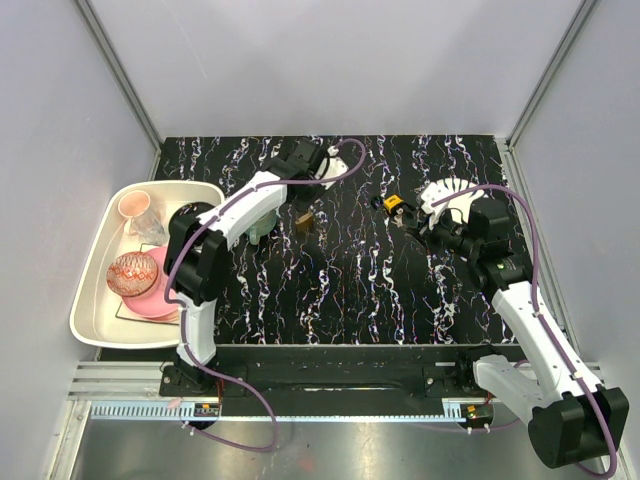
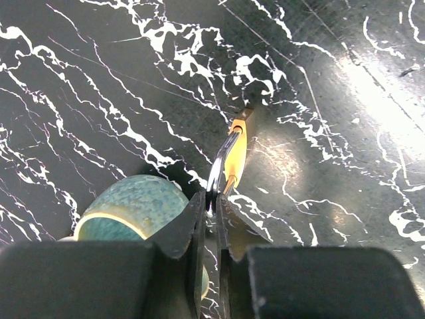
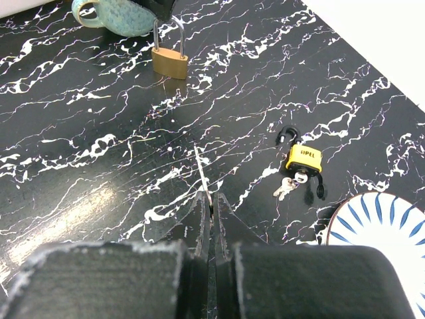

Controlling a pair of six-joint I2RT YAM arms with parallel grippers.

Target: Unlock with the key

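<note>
A brass padlock [image 1: 303, 219] stands on the black marble table, held by its steel shackle in my shut left gripper [image 1: 302, 206]. In the left wrist view the padlock [image 2: 236, 149] shows edge-on, just beyond the gripper [image 2: 214, 203]. In the right wrist view it [image 3: 169, 62] stands far off at the upper left. My right gripper [image 3: 211, 199] is shut on a thin silver key [image 3: 201, 167] that points toward the brass padlock. In the top view the right gripper [image 1: 418, 228] hovers right of centre, well apart from the padlock.
A yellow padlock [image 3: 303, 158] with a bunch of keys [image 3: 287, 188] in it lies near a blue-striped plate [image 3: 382, 222]. A teal mug [image 2: 129, 206] stands beside the left gripper. A white tray [image 1: 95, 310] with a bowl and a cup is at the left.
</note>
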